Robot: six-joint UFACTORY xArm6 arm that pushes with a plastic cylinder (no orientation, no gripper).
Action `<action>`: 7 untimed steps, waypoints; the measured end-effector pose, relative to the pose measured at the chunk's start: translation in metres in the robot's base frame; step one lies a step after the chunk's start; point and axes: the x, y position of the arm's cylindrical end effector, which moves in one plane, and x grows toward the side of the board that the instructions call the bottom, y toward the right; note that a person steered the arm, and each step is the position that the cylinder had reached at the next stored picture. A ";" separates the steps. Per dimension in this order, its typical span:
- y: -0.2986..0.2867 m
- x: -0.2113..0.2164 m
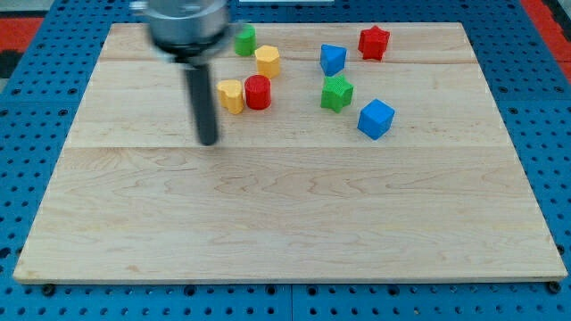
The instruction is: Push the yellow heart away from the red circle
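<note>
The yellow heart (231, 95) lies on the wooden board (285, 214), touching the left side of the red circle (258, 92). My tip (208, 141) is moving just over the board below and a little to the left of the yellow heart, apart from it. The rod rises from the tip to the arm's grey end at the view's top.
A yellow hexagon-like block (267, 61) and a green block (245, 40) sit above the red circle. To the right are a blue block (333, 59), a red star (374, 42), a green star (337, 92) and a blue cube (376, 119).
</note>
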 end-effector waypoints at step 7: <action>0.081 -0.010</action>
